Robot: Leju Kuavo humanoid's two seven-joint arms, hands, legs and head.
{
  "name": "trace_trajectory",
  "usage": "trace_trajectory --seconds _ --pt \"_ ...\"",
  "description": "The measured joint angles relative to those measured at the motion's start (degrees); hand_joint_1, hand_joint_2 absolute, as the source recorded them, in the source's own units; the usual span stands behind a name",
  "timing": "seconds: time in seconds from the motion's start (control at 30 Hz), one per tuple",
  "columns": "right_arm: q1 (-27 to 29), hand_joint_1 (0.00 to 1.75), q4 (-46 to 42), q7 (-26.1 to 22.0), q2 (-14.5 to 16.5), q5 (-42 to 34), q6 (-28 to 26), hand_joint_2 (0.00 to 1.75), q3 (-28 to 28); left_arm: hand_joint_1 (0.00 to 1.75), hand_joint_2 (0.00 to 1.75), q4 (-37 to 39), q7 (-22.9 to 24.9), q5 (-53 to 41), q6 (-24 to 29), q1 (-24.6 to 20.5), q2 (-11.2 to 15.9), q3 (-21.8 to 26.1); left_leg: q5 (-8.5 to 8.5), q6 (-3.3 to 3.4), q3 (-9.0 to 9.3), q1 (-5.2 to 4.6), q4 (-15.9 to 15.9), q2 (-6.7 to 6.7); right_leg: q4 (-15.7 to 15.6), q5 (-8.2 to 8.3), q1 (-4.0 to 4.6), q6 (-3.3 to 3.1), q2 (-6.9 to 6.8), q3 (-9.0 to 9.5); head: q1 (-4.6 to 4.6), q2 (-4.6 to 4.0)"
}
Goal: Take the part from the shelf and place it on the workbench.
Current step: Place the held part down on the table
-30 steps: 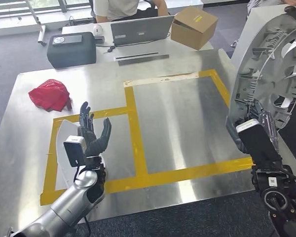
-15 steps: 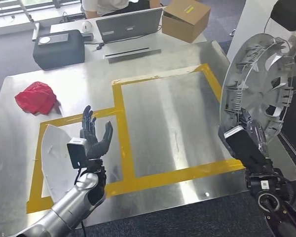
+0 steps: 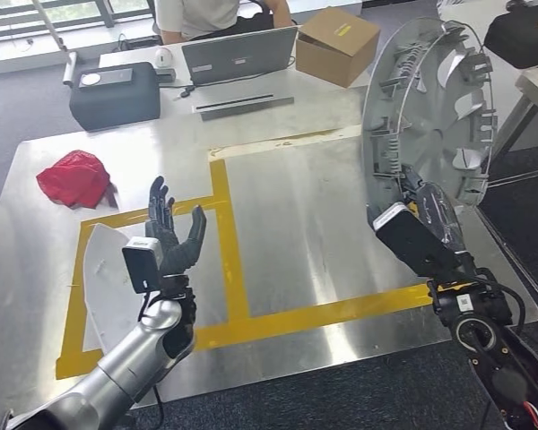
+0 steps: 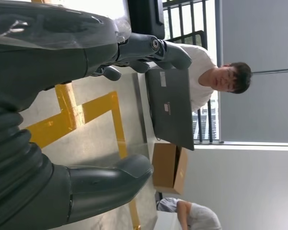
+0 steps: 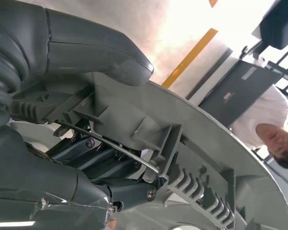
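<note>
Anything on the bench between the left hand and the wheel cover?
In the head view: only bare metal and yellow tape between the left hand and the wheel cover.

Crumpled red cloth point(image 3: 74, 178) lies up-left of left hand, white curved sheet point(image 3: 106, 285) just beside it. Further off: dark grey case point(image 3: 115, 93), open grey laptop point(image 3: 239, 55), brown cardboard box point(image 3: 336, 43), person seated point(image 3: 215, 15).

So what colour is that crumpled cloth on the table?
Red; the cloth shows best in the head view.
</note>
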Motion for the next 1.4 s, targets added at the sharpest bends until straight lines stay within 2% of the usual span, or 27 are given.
trace_trajectory --seconds 0.2,0.33,0.57,0.77,1.1,1.4 --pt "-1.4 1.75 0.8 -0.1 0.7 -0.3 0.9 1.75 0.7 0.00 1.75 0.0 0.0 0.2 -0.1 -0.5 -0.1 -0.2 0.01 0.00 0.00 0.00 0.0 0.00 0.0 0.03 0.00 0.00 0.01 -0.01 -0.01 0.00" --pt "-4.5 1.75 2.7 -0.4 2.5 -0.8 1.6 1.75 3.0 0.00 1.75 0.0 0.0 0.4 -0.5 -1.6 -0.7 -1.0 0.02 0.01 0.05 -0.02 0.1 0.00 0.0 0.03 0.01 0.00 -0.03 0.01 0.01 0.00" --pt "-6.5 1.75 4.8 -0.9 3.7 -2.4 2.7 1.75 5.1 0.00 1.75 0.3 0.0 1.1 -0.7 -2.5 -1.1 -1.8 0.02 0.02 -0.02 -0.02 0.1 0.00 -0.1 0.03 0.00 0.01 -0.03 0.02 0.01 0.00" --pt "-9.5 1.75 7.4 -1.8 6.2 -4.4 4.5 1.75 7.0 0.00 1.75 0.8 -0.1 1.8 -0.7 -3.7 -2.1 -2.7 0.03 0.02 -0.04 -0.03 0.2 0.00 -0.1 0.07 0.01 0.06 -0.02 0.01 0.01 0.00" --pt "-11.2 1.75 10.7 -2.4 7.9 -5.1 4.7 1.75 9.2 0.00 1.75 1.3 -0.1 1.9 -0.7 -3.9 -2.8 -2.8 0.03 0.02 -0.06 -0.03 0.2 0.00 -0.1 0.07 0.01 0.07 -0.02 0.02 0.01 0.00" --pt "-16.4 1.75 21.1 -7.9 13.0 -6.5 4.7 1.75 11.6 0.00 1.75 1.4 -0.1 0.6 -1.2 -3.9 -3.6 -2.8 0.03 0.03 -0.08 -0.02 0.2 0.00 -0.1 0.08 0.02 0.06 -0.02 0.02 0.03 0.00"
